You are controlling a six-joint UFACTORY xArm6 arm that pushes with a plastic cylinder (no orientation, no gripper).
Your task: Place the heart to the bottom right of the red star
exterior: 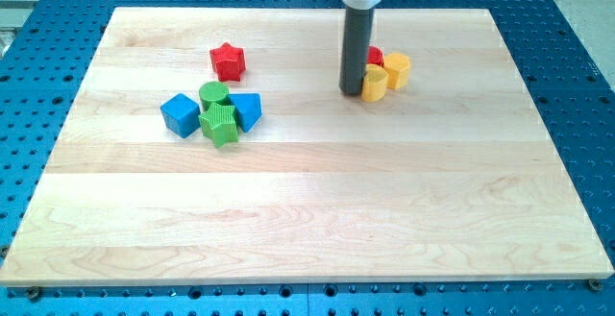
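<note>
On the view's left sits the red star (228,61), above a cluster of blue and green blocks. Well to its right, my tip (352,91), a bare rod with no jaws, touches the yellow heart's (375,84) left side. The heart looks small, light and rigid, likely to slide or spin easily, so I would push from its far right side.

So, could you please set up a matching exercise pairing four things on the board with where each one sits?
Things:
1. red star
2. blue cube
3. my tip
4. yellow heart

Places:
A. leftmost block of the green and blue cluster
B. just right of the rod's lower end
C. alone, above the cluster
D. against the left side of a yellow block

Pairs: 1-C, 2-A, 3-D, 4-B
</note>
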